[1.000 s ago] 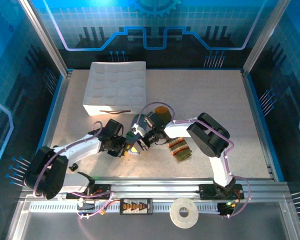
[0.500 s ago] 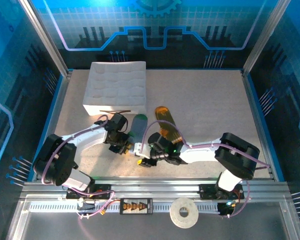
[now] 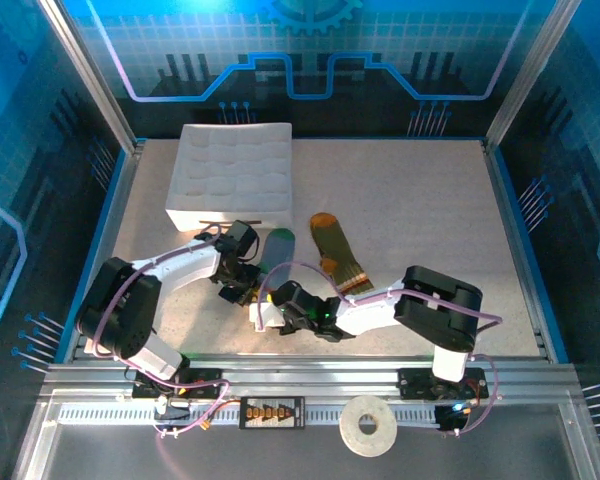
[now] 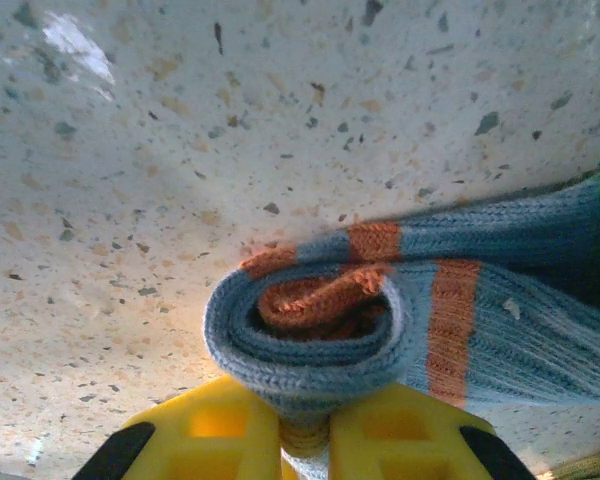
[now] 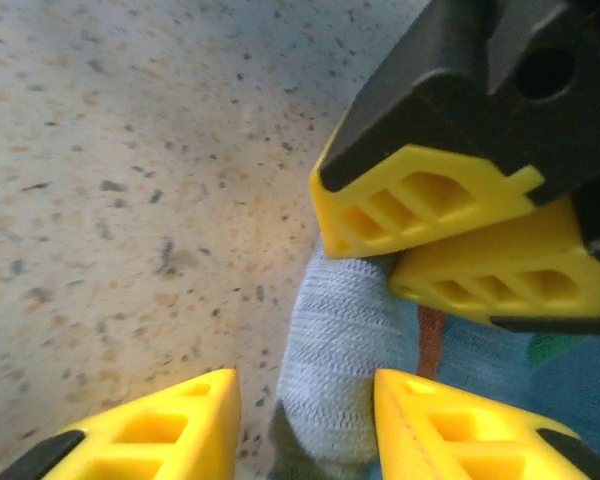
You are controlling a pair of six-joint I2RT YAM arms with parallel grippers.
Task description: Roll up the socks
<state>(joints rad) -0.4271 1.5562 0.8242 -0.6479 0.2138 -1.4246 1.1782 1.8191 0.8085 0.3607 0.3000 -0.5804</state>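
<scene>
The grey-blue sock (image 4: 500, 300) with orange bands lies on the speckled table, its orange cuff end wound into a roll (image 4: 310, 330). My left gripper (image 4: 305, 435) is shut on that roll from above. From above, the sock's green toe (image 3: 278, 246) points away from the arms, and the left gripper (image 3: 242, 290) sits at its near end. My right gripper (image 5: 305, 420) is open and straddles the rolled end (image 5: 345, 370), just beside the left gripper's yellow fingers (image 5: 430, 200). The olive-green sock (image 3: 342, 258) with an orange toe lies flat to the right.
A white gridded tray (image 3: 232, 175) stands at the back left, close behind the left arm. A white tape roll (image 3: 368, 427) rests on the front rail. Blue walls (image 3: 115, 200) line the table's sides.
The right gripper has opened at the grey-blue sock's rolled end. The left gripper has kept its hold and shifted only slightly.
</scene>
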